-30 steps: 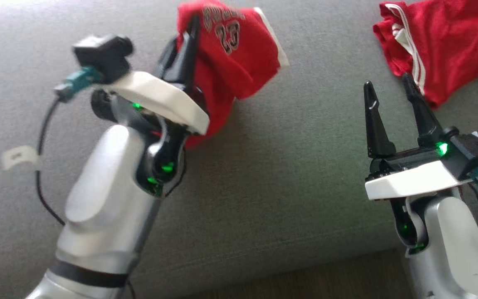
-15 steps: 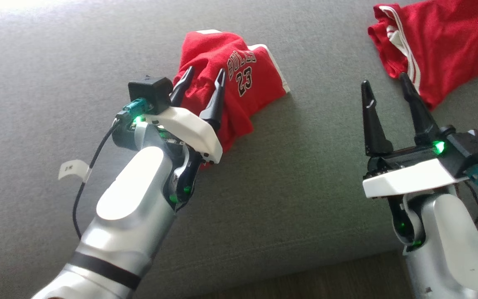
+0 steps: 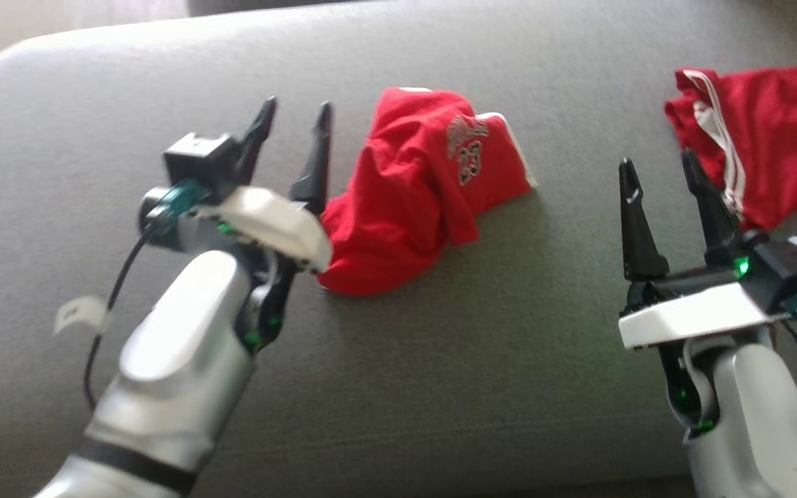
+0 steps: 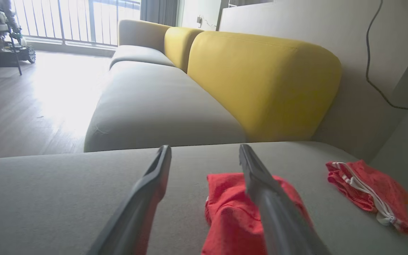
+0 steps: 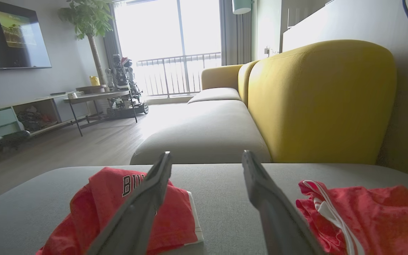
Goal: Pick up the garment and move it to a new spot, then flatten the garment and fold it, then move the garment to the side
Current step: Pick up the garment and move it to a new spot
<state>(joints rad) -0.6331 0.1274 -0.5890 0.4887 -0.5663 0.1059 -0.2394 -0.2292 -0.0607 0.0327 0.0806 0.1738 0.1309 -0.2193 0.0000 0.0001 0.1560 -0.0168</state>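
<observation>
Left fingers (image 3: 315,159) spread beside red jersey (image 3: 419,194) (crumpled, on cushion (image 3: 440,360)); right fingers (image 3: 637,221) spread.

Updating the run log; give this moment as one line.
garment: red jersey crumpled on grey cushion, unheld | left jaws: open, beside jersey | right jaws: open, empty | step: flattening not yet done

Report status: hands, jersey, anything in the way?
Left hand open, empty, beside jersey. Right hand open, empty. Jersey crumpled on cushion, not yet folded. Path looks clear; second garment lies apart, far right.
</observation>
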